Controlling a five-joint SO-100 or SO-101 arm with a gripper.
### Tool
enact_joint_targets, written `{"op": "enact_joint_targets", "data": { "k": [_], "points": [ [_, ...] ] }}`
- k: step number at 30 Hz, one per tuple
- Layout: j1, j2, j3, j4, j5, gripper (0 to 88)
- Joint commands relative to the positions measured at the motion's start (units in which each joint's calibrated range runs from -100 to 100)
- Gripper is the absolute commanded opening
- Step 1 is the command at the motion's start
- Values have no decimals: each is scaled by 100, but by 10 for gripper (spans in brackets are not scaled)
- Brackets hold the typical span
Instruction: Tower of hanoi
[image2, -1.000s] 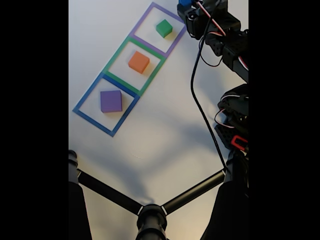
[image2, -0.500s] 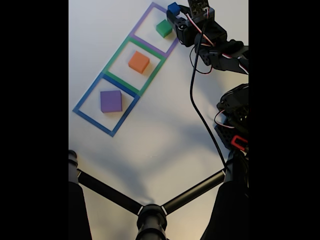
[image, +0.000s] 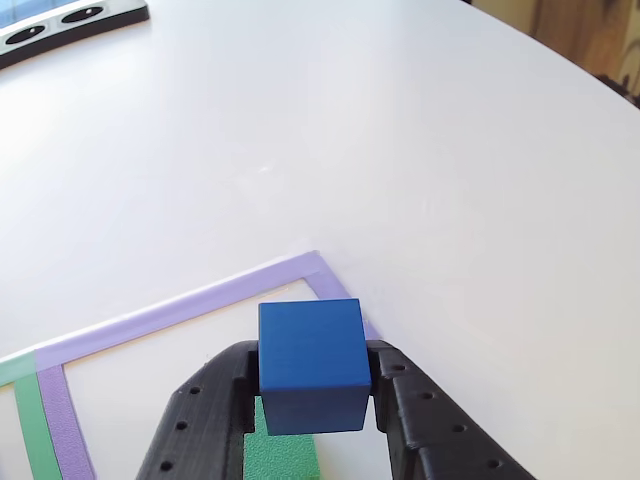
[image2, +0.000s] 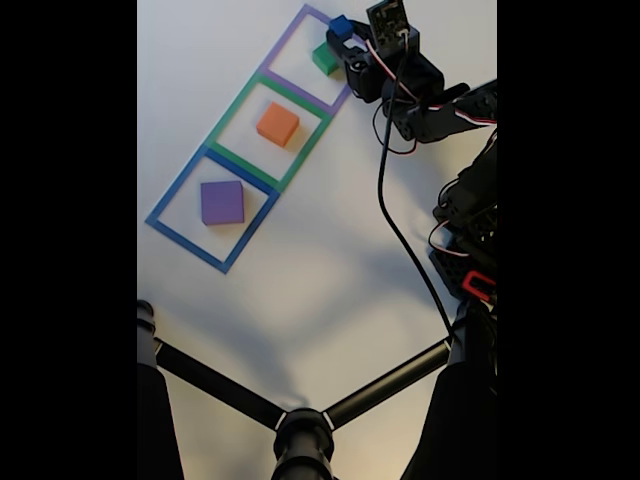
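My gripper (image: 312, 385) is shut on the small blue cube (image: 311, 365), holding it just above the green cube (image: 280, 455), which peeks out below it. In the fixed view the gripper (image2: 342, 35) carries the blue cube (image2: 341, 26) over the green cube (image2: 323, 57) inside the purple tape square (image2: 300, 20). The orange block (image2: 277, 124) lies in the green tape square, and the purple slab (image2: 222, 202) lies in the blue tape square. Whether the blue cube touches the green one I cannot tell.
The arm and its cables (image2: 440, 110) fill the right side of the fixed view. A black tripod (image2: 300, 425) spans the bottom. A black power strip (image: 60, 25) shows at the upper left of the white round table (image: 450, 150).
The gripper has carried the blue cube leftward from the table's upper right edge to a spot over the green cube. The other blocks have not moved.
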Motion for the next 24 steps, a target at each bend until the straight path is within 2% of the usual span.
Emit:
{"op": "enact_joint_targets", "data": {
  "k": [1,24],
  "points": [
    [-111,86,-264,-343,0,8],
    [-172,719,-164,-934,0,8]
  ]
}}
